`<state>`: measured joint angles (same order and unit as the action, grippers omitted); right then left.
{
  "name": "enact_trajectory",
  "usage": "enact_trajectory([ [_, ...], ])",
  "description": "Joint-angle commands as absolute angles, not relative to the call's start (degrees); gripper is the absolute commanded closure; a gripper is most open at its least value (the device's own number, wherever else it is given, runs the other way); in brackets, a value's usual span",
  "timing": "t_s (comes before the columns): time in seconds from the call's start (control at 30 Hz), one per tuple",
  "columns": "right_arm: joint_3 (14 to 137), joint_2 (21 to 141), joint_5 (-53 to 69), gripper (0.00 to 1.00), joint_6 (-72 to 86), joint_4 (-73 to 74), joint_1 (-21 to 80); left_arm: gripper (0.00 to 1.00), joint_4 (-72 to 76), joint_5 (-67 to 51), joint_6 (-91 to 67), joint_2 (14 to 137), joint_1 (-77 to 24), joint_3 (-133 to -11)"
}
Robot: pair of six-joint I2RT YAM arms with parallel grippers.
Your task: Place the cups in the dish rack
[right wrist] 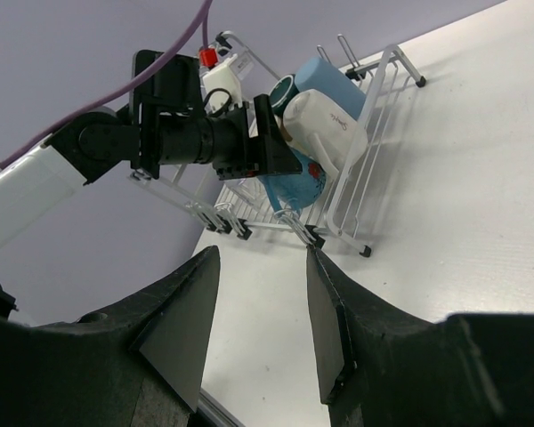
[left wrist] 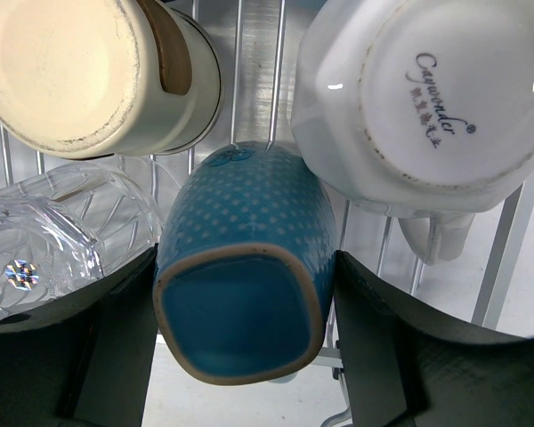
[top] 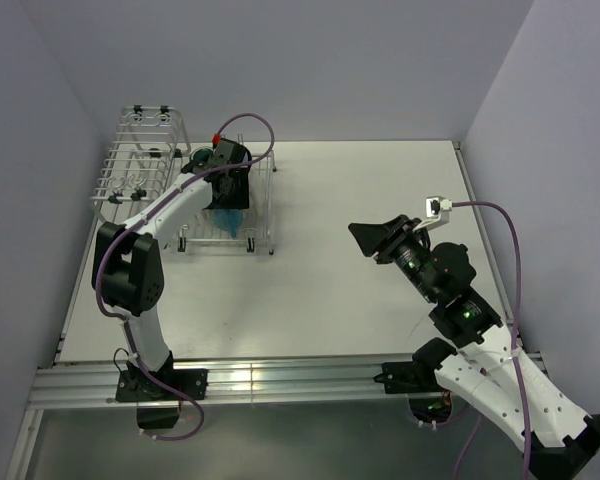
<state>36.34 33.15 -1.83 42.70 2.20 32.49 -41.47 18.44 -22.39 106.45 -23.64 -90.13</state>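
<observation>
The silver wire dish rack (top: 130, 165) stands at the back left of the table. My left gripper (top: 230, 195) reaches over its near right end and is opening around the blue dotted tumbler (left wrist: 240, 267), one finger on each side, base towards the camera. Round it in the rack lie a cream mug with a brown handle (left wrist: 89, 71), a white mug with a printed base (left wrist: 427, 98) and the clear glass (left wrist: 53, 231). The right wrist view also shows a light blue mug (right wrist: 327, 78) and a dark teal one (right wrist: 280, 89). My right gripper (top: 368, 238) is open and empty above the table.
The white table (top: 360, 200) is enclosed by purple walls at the back and both sides. An aluminium rail (top: 280, 380) runs along the near edge by the arm bases. The rack's taller basket section (top: 155, 125) is at the far left.
</observation>
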Motion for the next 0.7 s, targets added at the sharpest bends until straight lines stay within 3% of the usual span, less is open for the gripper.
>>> enact_trajectory([
  [0.0,38.32,33.40,-1.14,0.49,41.84,1.14,32.69,0.28,-40.34,19.60,-23.38,103.54,-23.56,-91.93],
  [0.27,38.67,33.84,-0.88,0.49,42.10,1.14,32.61,0.16,-40.52,19.69,-23.20,101.34,-23.64,-91.76],
  [0.67,38.58,34.01,-0.26,0.49,42.63,0.88,32.61,0.13,-41.30,18.98,-23.29,96.86,-23.82,-92.81],
])
